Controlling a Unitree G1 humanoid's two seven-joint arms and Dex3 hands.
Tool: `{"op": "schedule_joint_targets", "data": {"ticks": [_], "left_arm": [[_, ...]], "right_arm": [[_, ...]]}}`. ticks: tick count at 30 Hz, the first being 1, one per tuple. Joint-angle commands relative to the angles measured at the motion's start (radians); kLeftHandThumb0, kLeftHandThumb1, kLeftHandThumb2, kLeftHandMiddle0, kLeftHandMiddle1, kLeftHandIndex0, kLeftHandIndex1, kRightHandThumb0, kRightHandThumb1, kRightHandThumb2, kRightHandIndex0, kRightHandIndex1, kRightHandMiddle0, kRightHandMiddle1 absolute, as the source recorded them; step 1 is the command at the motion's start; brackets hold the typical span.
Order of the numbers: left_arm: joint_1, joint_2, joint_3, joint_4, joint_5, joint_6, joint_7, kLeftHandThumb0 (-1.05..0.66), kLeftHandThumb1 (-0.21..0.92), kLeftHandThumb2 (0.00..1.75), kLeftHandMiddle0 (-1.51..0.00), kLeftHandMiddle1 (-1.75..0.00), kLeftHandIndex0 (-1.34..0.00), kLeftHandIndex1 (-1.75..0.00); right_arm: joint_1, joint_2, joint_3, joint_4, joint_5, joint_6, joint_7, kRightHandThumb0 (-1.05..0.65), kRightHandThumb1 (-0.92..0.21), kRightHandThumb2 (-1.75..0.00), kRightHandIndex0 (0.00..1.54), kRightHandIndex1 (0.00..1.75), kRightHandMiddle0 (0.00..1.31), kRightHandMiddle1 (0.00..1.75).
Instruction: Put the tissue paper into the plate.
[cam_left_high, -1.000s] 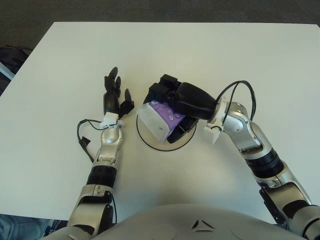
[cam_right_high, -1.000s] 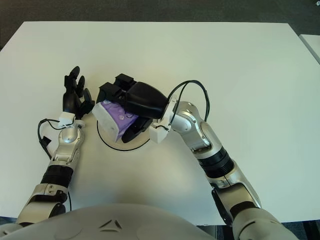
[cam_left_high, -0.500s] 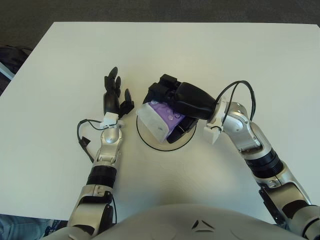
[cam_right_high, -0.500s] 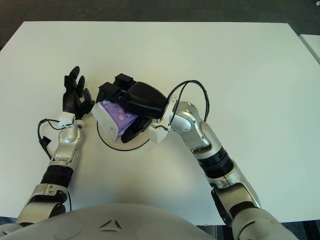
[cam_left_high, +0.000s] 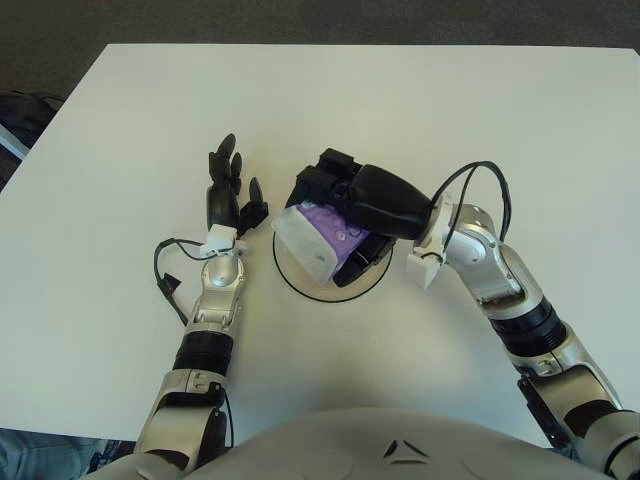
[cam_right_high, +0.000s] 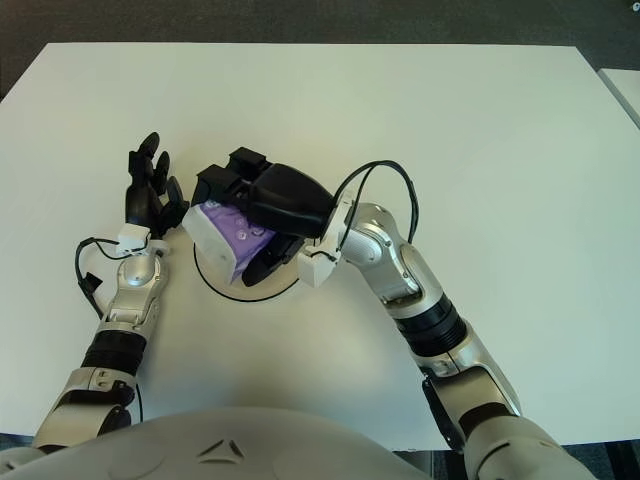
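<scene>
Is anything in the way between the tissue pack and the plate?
Nothing visible is. The right hand holds the tissue pack right over the plate, with nothing seen between them. The left hand, open, shows just left of the plate.

left hand (cam_left_high: 228, 195) spread, right hand (cam_left_high: 350, 205) closed around the tissue pack

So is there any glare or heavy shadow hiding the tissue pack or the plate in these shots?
Left eye view: even light, no glare; the right hand throws only a soft shadow on the plate, and it covers part of the tissue pack. Right eye view: the same, with the left hand showing beside the plate's left edge.
</scene>
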Motion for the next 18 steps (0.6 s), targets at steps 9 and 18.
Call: {"op": "schedule_joint_targets", "data": {"ticks": [9, 18], "left_arm": [[0.192, -0.076, -0.033, 0.129, 0.009, 0.013, 0.001, -0.7, 0.92, 0.81, -0.3, 0.0, 0.0, -0.57], [0.193, -0.077, -0.034, 0.126, 0.01, 0.015, 0.001, -0.7, 0.92, 0.81, -0.3, 0.0, 0.0, -0.57]], "right_arm": [[0.003, 0.002, 0.004, -0.043, -0.008, -0.002, -0.004, -0.8, -0.92, -0.44, 0.0, 1.06, 0.0, 1.53], [0.003, 0.0, 0.003, -0.045, -0.007, -0.001, -0.003, -0.8, -0.92, -0.44, 0.0, 1.06, 0.0, 1.53]]}}
